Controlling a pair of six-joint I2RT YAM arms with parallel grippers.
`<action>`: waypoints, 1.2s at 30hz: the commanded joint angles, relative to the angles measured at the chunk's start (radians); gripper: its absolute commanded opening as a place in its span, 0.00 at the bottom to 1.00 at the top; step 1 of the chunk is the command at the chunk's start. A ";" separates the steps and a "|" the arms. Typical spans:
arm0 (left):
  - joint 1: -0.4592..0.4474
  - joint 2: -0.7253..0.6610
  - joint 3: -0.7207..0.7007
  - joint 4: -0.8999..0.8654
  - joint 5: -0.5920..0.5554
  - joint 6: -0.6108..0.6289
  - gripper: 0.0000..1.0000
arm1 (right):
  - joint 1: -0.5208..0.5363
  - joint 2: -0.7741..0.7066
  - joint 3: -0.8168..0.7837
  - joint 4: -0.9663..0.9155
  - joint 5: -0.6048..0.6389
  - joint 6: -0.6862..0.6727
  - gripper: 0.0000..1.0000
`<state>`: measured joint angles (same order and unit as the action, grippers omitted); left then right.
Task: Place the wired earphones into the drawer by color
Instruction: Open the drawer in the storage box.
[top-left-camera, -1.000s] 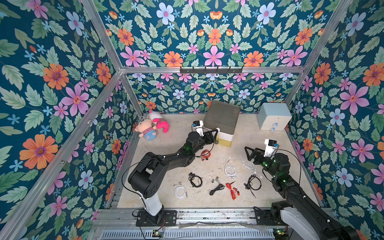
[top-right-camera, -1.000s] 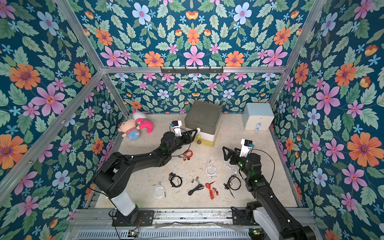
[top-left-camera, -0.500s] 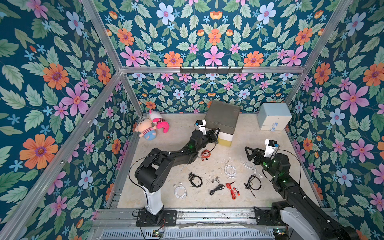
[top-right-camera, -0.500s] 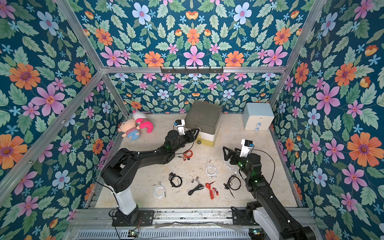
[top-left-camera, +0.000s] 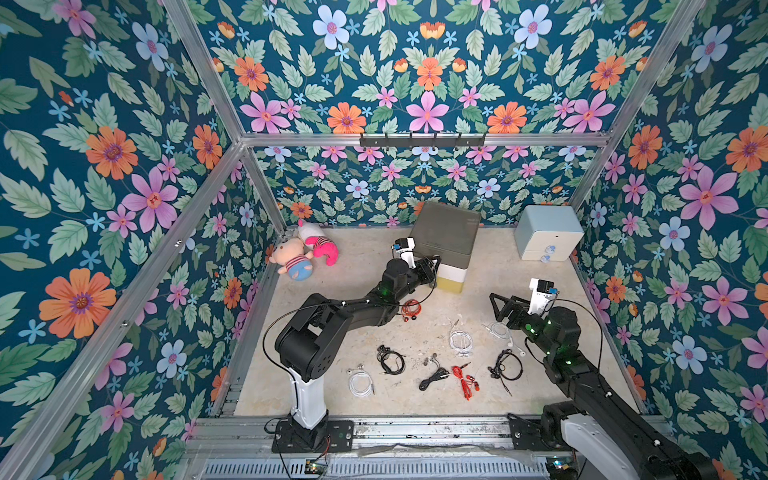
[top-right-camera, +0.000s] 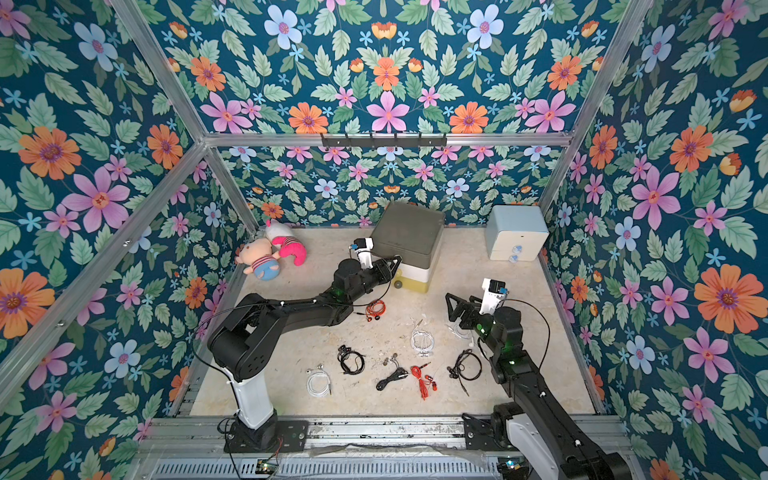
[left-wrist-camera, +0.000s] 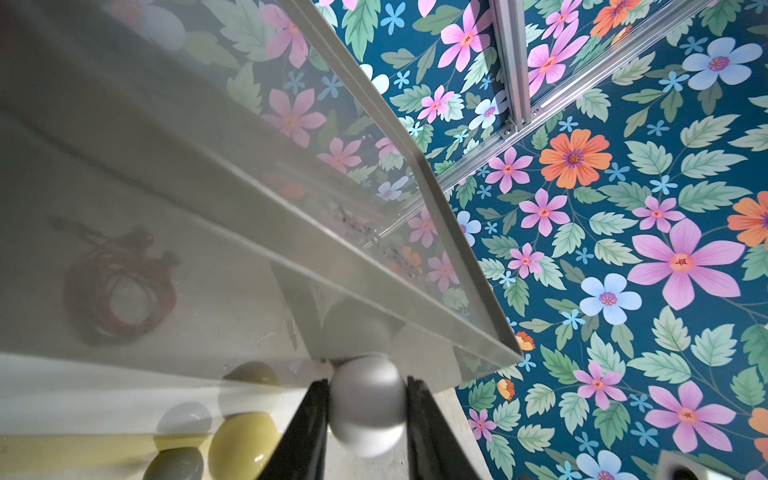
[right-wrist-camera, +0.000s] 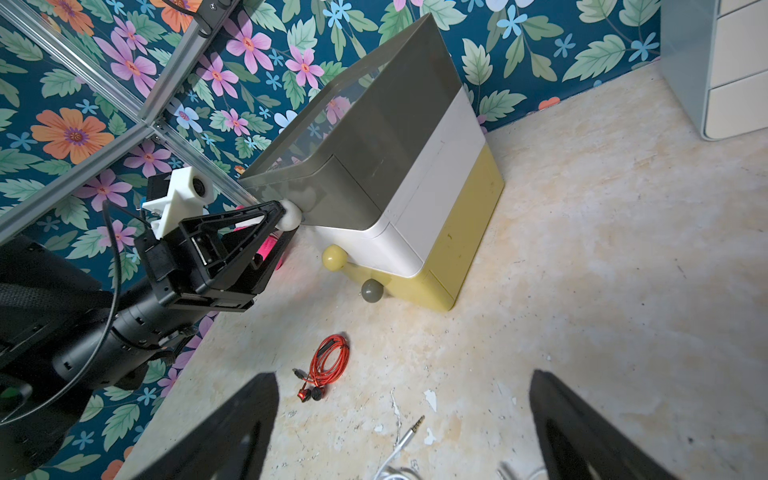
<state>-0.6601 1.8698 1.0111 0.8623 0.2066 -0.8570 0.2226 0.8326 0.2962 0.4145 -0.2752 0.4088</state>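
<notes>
The drawer stands at the worktop's back edge, near its middle. The left hand is closed on the drawer's white knob, with a finger pressing each side. The right hand hangs wide open and empty near the right edge. The earphones lie loose across the front half of the worktop. One red coil lies apart from them, just in front of the drawer, beside the left arm.

Both top views look steeply down over the whole surface; the left wrist view hugs the left tool at a knob, which the right wrist view shares from farther beyond the right tool.
</notes>
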 joint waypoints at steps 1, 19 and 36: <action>-0.001 0.002 0.008 0.041 0.013 0.004 0.29 | 0.001 -0.002 -0.001 0.023 0.008 0.001 0.99; -0.008 -0.093 -0.095 0.076 -0.002 -0.001 0.20 | 0.001 -0.006 -0.003 0.017 0.020 -0.002 0.99; -0.038 -0.244 -0.282 0.110 -0.040 -0.012 0.17 | 0.001 -0.010 -0.003 0.003 0.047 -0.009 0.99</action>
<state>-0.6937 1.6440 0.7399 0.9043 0.1764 -0.8680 0.2226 0.8246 0.2935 0.4133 -0.2401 0.4049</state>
